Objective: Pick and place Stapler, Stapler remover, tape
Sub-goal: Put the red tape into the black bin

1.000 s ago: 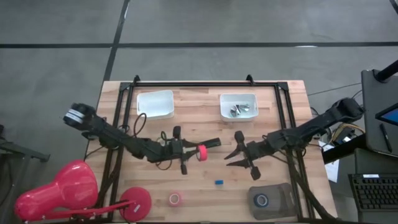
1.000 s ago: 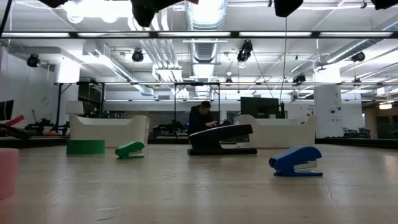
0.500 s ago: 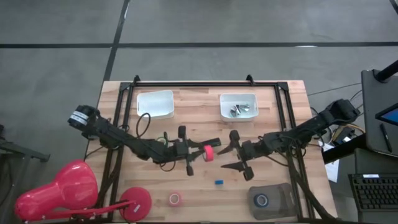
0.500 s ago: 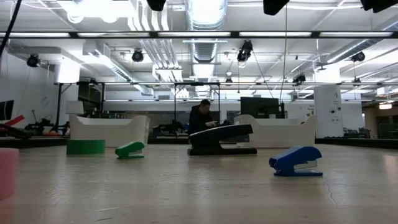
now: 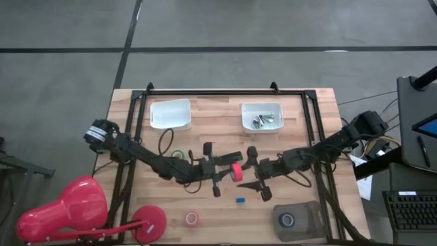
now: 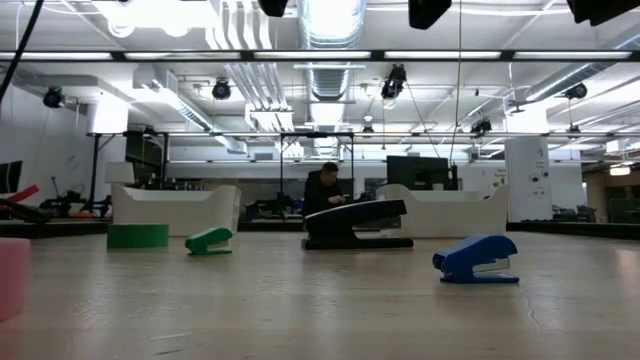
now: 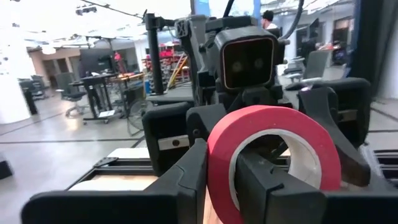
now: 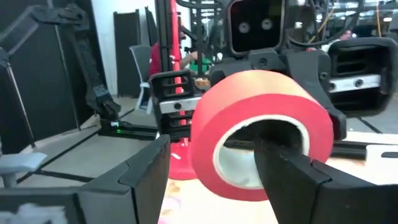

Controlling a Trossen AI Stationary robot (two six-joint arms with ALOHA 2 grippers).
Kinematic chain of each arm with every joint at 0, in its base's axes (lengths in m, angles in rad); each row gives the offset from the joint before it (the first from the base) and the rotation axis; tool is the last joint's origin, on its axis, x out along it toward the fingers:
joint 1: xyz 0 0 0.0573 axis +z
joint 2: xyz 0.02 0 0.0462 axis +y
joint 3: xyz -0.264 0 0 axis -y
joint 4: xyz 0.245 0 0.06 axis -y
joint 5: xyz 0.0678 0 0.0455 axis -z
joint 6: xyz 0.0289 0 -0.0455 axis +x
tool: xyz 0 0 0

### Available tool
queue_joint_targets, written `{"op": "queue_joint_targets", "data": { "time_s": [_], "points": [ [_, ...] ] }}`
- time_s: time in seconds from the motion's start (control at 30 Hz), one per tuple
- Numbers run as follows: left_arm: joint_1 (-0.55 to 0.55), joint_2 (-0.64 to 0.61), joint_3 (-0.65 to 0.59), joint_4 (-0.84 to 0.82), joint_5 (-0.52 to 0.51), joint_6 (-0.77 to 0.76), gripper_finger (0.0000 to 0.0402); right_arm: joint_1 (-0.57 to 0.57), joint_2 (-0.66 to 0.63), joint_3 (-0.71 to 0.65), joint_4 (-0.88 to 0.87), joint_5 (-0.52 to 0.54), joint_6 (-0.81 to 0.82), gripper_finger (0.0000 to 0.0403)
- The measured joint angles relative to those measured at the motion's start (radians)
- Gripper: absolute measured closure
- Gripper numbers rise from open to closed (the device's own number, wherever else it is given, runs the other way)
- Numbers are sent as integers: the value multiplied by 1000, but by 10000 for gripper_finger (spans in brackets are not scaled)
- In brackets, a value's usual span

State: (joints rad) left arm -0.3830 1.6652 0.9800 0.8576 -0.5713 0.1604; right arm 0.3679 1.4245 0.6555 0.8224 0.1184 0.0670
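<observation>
Left tool (image 5: pixel 232 171) pinches red tape (image 5: pixel 237 171), hiding only part of its rim.

I see a red tape roll (image 5: pixel 237 171) with a pale inner core, gripped between dark fingers (image 7: pixel 186 180). On the light wooden table (image 5: pixel 293 137) sit two white bins (image 5: pixel 170 114), a blue piece (image 5: pixel 240 200), a pink roll (image 5: pixel 192 219) and a black stapler (image 6: pixel 357 224).
</observation>
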Motion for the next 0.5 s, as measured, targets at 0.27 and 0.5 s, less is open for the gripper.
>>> {"op": "queue_joint_targets", "data": {
  "time_s": [0.27, 0.5],
  "points": [
    [2, 1, -1, -1, 5, 14, 340, -1, -12, -6, -3, -19, 4, 212],
    [5, 1, -1, -2, 4, 15, 331, -1, -12, -6, -11, -23, 2, 280]
  ]
}}
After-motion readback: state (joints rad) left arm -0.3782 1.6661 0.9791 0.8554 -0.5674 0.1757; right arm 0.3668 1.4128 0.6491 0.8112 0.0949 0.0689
